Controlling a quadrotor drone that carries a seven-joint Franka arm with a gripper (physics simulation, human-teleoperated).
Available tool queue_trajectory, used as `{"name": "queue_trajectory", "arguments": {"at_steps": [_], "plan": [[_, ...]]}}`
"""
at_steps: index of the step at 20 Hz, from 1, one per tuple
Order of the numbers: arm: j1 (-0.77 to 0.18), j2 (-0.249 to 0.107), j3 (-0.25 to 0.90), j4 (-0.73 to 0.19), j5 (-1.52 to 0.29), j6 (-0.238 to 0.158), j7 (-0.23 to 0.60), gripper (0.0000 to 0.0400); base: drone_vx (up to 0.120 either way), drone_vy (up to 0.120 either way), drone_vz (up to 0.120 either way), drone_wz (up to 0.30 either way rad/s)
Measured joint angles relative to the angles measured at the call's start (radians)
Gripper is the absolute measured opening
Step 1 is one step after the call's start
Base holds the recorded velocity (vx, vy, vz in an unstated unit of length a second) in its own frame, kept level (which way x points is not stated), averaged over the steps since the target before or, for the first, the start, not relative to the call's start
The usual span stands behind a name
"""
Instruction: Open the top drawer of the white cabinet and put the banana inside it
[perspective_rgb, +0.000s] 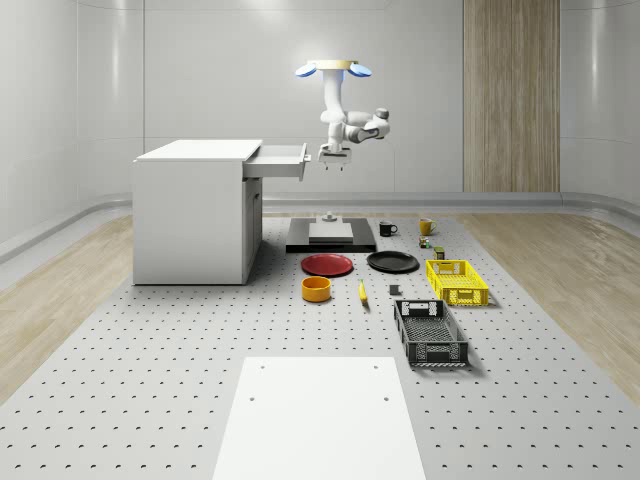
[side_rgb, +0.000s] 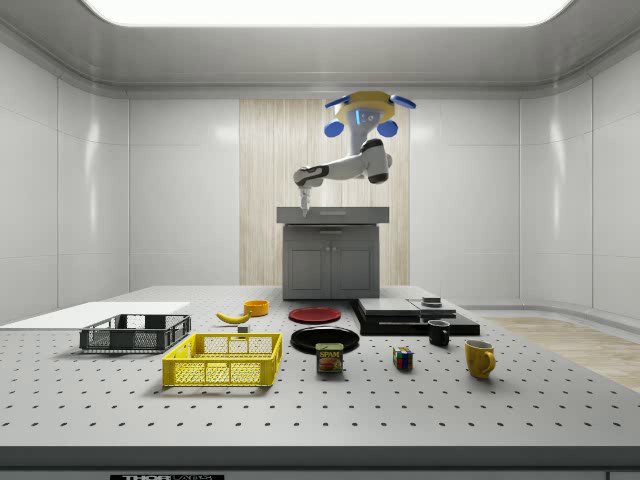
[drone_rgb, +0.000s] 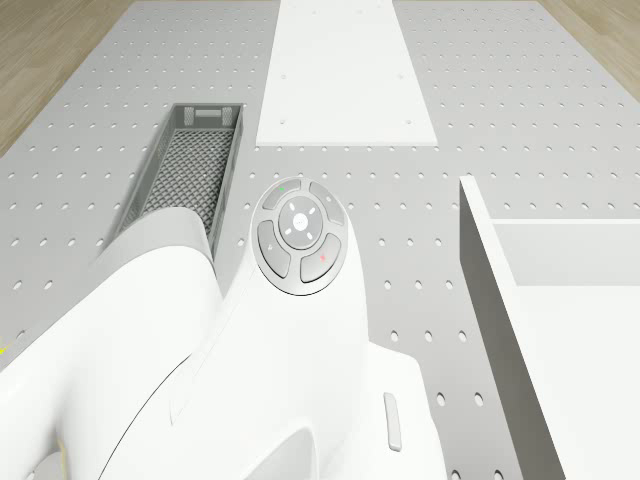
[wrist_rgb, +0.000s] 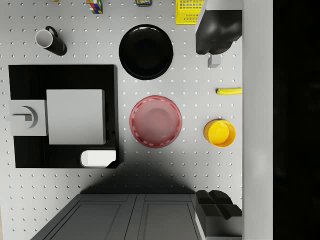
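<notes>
Matt perforated worktop, glossy plates and smooth white shells

The worktop (perspective_rgb: 150, 380) is showing as a matt, pale grey sheet dotted with regular holes, with a smooth white panel (perspective_rgb: 320, 415) lying flat on it, and wood-grain flooring (perspective_rgb: 60, 290) is running along its sides. The white cabinet (perspective_rgb: 190, 215) is looking smooth and matt, its top drawer (perspective_rgb: 275, 160) the same. The black plate (wrist_rgb: 146, 51) is gleaming with a glossy finish, while the red plate (wrist_rgb: 155, 121) is looking softer and satiny. The yellow crate (side_rgb: 222, 360) and black crate (drone_rgb: 185, 170) are reading as moulded plastic mesh. The arm (drone_rgb: 230, 380) is shining as smooth white plastic shell. The banana (wrist_rgb: 229, 91) is looking smooth and matt.
</notes>
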Motion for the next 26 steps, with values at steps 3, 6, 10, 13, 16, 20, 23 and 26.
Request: {"name": "queue_trajectory", "arguments": {"at_steps": [3,6,10,13,16,20,23,26], "plan": [[0.011,-0.006,-0.005,-0.001,0.005,-0.008,-0.013,0.0400,0.120,0.120,-0.120,0.000],[0.018,-0.010,-0.008,-0.001,0.007,-0.012,-0.020,0.0400,0.120,0.120,-0.120,0.000],[0.024,-0.015,-0.010,-0.001,0.008,-0.014,-0.026,0.0400,0.120,0.120,-0.120,0.000],[0.026,-0.018,-0.011,-0.002,0.008,-0.013,-0.028,0.0400,0.120,0.120,-0.120,0.000],[0.028,-0.020,-0.012,-0.002,0.007,-0.013,-0.030,0.0400,0.120,0.120,-0.120,0.000],[0.029,-0.023,-0.012,-0.001,0.007,-0.011,-0.031,0.0400,0.120,0.120,-0.120,0.000],[0.030,-0.025,-0.013,-0.001,0.006,-0.009,-0.032,0.0400,0.120,0.120,-0.120,0.000],[0.030,-0.027,-0.013,-0.001,0.005,-0.008,-0.032,0.0400,0.120,0.000,-0.027,0.000]]}}
